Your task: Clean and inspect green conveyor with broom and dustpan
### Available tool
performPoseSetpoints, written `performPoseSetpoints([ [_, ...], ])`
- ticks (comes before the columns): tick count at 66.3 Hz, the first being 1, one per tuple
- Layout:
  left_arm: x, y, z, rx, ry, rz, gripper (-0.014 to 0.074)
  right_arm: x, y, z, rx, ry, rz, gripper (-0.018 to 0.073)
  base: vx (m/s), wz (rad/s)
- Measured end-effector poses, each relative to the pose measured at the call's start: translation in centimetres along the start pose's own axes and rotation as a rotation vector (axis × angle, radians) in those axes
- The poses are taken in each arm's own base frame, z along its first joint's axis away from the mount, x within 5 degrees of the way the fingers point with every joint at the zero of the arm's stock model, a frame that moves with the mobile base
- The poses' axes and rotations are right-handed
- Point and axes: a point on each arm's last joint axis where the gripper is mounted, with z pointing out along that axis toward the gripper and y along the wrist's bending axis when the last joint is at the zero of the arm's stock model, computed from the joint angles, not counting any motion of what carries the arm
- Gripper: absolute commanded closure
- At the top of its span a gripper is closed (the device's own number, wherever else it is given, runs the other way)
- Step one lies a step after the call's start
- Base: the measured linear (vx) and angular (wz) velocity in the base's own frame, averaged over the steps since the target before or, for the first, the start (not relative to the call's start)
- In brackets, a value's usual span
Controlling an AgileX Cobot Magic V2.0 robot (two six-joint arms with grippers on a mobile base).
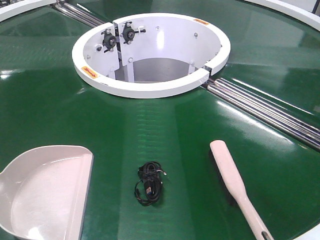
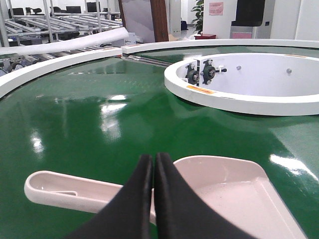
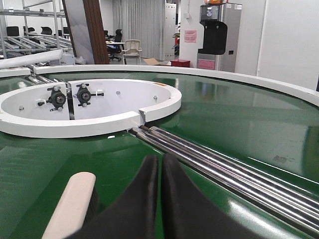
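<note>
In the front view you see the green conveyor [image 1: 55, 110] filling the picture, dark and shiny. The white ring housing [image 1: 150, 91] sits in the middle near the top. The steel rollers [image 1: 265, 111] run from the ring toward the right edge. The dustpan [image 1: 45, 192] lies flat on the belt at the bottom left, with its straight edge facing right. The broom [image 1: 231, 175] lies on the belt at the bottom right, with its head toward the ring and its handle toward the bottom edge. Between these 2 lies a small black cable [image 1: 150, 183], coiled up and touching neither. In the left wrist view, your left gripper [image 2: 153, 163] has its 2 black fingers pressed together with nothing between them. It is over the spot where the dustpan's handle meets the pan, but it does not touch. The handle points left. In the right wrist view, your right gripper [image 3: 159, 164] is also squeezed closed and holds nothing. The broom's rounded end lies on the belt just to its left, and the rollers pass on its right.
</note>
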Motion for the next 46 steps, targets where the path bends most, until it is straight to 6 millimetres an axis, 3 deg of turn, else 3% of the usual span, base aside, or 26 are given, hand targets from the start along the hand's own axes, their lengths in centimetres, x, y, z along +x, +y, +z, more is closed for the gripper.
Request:
performPoseSetpoints([
  [46,0.0,0.0,0.0,0.0,0.0,0.0,0.0619,0.0,0.0,0.0,0.0,0.0,-0.001,0.0564,0.0,0.0],
])
